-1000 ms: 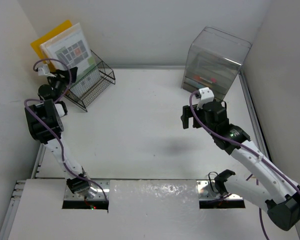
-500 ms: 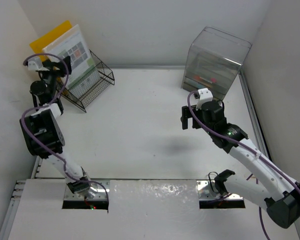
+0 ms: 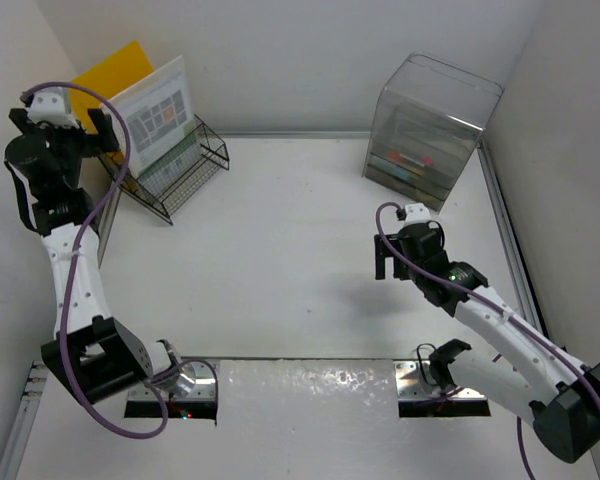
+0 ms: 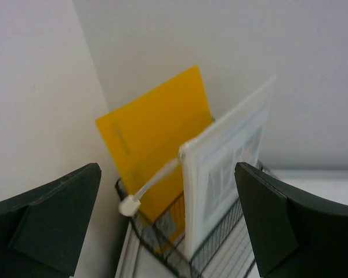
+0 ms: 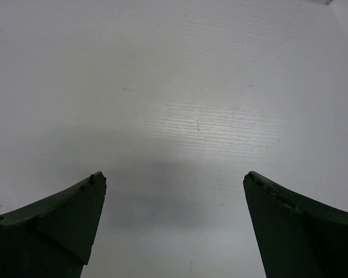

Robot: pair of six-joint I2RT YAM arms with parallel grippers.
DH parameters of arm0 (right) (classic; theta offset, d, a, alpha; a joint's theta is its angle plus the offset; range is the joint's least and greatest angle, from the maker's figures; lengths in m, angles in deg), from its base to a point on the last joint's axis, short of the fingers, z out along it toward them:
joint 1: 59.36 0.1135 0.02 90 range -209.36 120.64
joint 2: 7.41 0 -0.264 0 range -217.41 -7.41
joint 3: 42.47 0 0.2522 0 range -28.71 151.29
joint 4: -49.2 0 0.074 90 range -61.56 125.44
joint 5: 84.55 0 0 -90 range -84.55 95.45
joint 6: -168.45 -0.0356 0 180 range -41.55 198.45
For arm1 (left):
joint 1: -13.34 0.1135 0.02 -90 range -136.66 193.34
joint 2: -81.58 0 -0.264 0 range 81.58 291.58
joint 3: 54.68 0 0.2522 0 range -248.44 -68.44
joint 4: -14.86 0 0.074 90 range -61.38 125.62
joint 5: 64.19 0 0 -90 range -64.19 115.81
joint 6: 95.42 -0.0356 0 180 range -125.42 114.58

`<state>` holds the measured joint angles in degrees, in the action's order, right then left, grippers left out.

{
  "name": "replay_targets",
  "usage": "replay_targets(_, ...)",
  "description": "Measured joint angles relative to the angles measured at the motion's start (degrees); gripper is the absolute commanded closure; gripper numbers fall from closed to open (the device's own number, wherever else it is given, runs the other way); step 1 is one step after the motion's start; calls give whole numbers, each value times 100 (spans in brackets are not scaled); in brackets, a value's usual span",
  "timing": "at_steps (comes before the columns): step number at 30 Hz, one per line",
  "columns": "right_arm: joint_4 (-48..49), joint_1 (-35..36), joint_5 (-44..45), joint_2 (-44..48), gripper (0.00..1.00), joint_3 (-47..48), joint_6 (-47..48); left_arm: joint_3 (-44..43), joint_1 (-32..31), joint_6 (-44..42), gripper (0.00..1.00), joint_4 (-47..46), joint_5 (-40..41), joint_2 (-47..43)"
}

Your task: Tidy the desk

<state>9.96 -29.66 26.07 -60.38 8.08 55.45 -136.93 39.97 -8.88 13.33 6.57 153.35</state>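
The desk [image 3: 280,250] is a wide white tabletop with thin metal rails. My left gripper [image 3: 62,130] is raised at the far left, beside the black wire rack [image 3: 185,170], and stands open with nothing in it. In the left wrist view the open left gripper [image 4: 168,168] frames a yellow folder [image 4: 156,127] and a white printed booklet [image 4: 232,156], both upright in the rack [image 4: 220,249]. My right gripper [image 3: 392,262] hovers over bare desk right of centre. Its wrist view shows the right gripper [image 5: 174,174] open over the bare desk [image 5: 180,87].
A clear plastic drawer box [image 3: 430,130] stands at the back right. The yellow folder [image 3: 110,75] and booklet [image 3: 160,115] lean against the back-left wall. A white strap sticks out from the booklet over the rack. Walls close in on the left, back and right.
My left gripper opened wide and rose back to the left, away from the booklet in the rack. My right gripper drew back toward the near edge, staying open.
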Motion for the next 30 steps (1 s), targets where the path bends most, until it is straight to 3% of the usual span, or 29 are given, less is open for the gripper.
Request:
replay_targets(6,-98,-31,-85,118,1,-149,-136,168,92,-1519,1,2533,-509,-295)
replay_targets(14,-256,-31,-76,1043,1,-682,-337,2061,348,-3032,0,4658,-564,-723)
replay_targets(23,-466,-31,708,1768,1,-1635,-957,4201,348,-3403,0,4535,155,-1860)
replay_targets(30,-560,-31,879,1475,1,-1860,-1113,4697,348,-3250,0,4052,708,-2863)
